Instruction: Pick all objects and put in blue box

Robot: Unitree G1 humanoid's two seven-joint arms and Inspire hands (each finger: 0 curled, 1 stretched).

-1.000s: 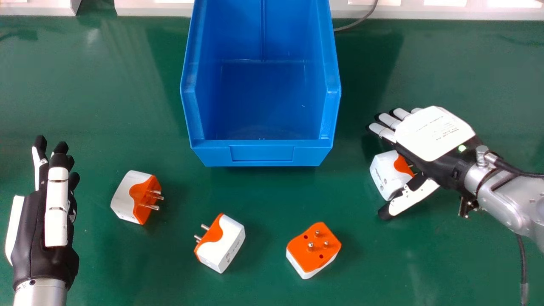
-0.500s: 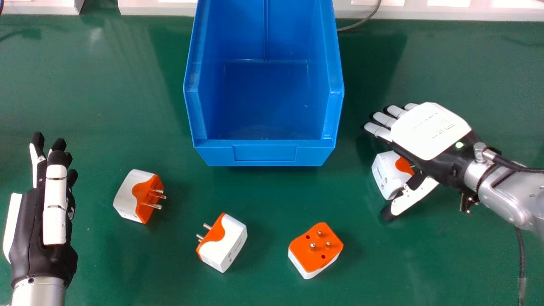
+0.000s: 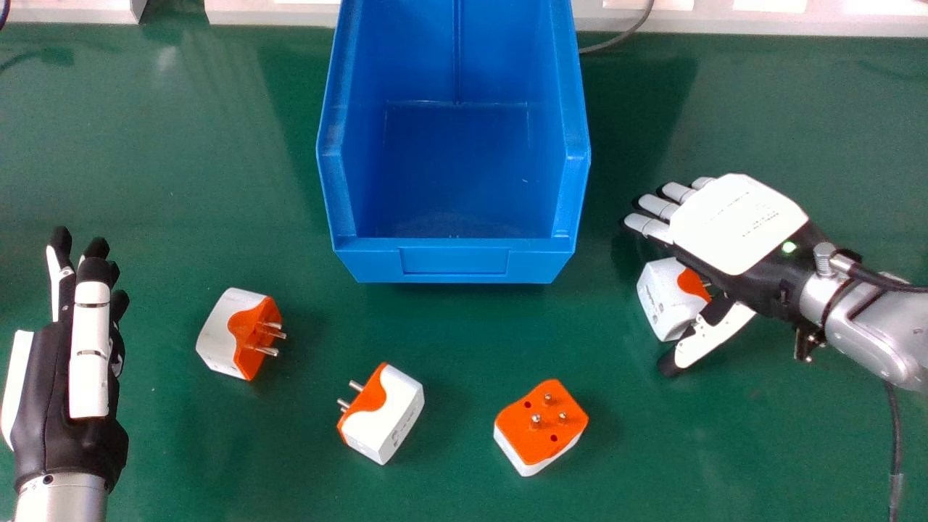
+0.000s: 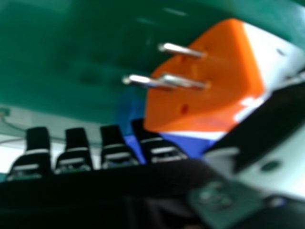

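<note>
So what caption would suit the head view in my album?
Open right hand over one plug adapter, with three more adapters on the green table near the blue box.

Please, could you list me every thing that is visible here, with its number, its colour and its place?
Box: one, blue, far middle of the table
Plug adapters: four, white and orange; left, middle and right ones nearer than the box, fourth partly under the right hand
Table: one, green, under everything
Panels: at least two, whitish, along the far edge
Thin cable: one, grey, far edge, right of the box
Dark cable: one, near right
Left hand: one, black and white, near left
Right hand: one, black and white, over the fourth adapter
Forearms: two, silver, behind the hands
</note>
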